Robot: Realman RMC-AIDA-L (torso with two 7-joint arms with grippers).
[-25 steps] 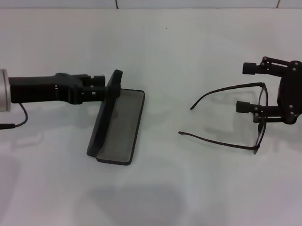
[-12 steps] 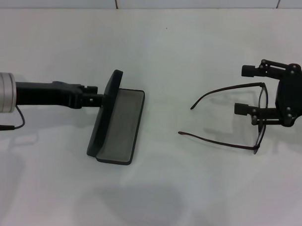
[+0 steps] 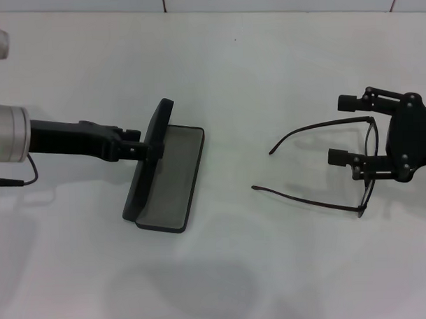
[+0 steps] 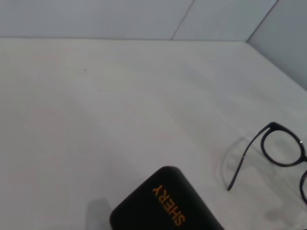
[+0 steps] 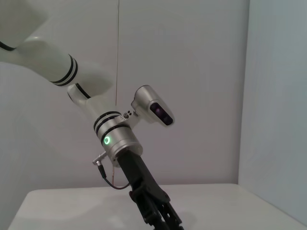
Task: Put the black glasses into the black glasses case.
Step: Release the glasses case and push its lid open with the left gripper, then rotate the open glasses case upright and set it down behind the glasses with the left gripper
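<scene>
The black glasses case (image 3: 173,176) lies open at the table's centre left, grey lining up, lid (image 3: 151,158) raised on its left side. My left gripper (image 3: 144,148) reaches in from the left and has its open fingers on either side of the raised lid. The left wrist view shows the lid's top with orange lettering (image 4: 168,205) and part of the black glasses (image 4: 280,152). The black glasses (image 3: 339,165) lie unfolded at the right, temple arms pointing left. My right gripper (image 3: 342,128) is open well above the glasses' front frame, with nothing between its fingers.
The white table (image 3: 252,74) extends to a tiled wall at the back. The right wrist view shows my left arm (image 5: 117,139) with a green light, and its dark gripper (image 5: 156,211) low over the table.
My left arm has rolled about its wrist and its tip has slid lower along the lid. My right gripper has edged slightly left. Case and glasses have not moved.
</scene>
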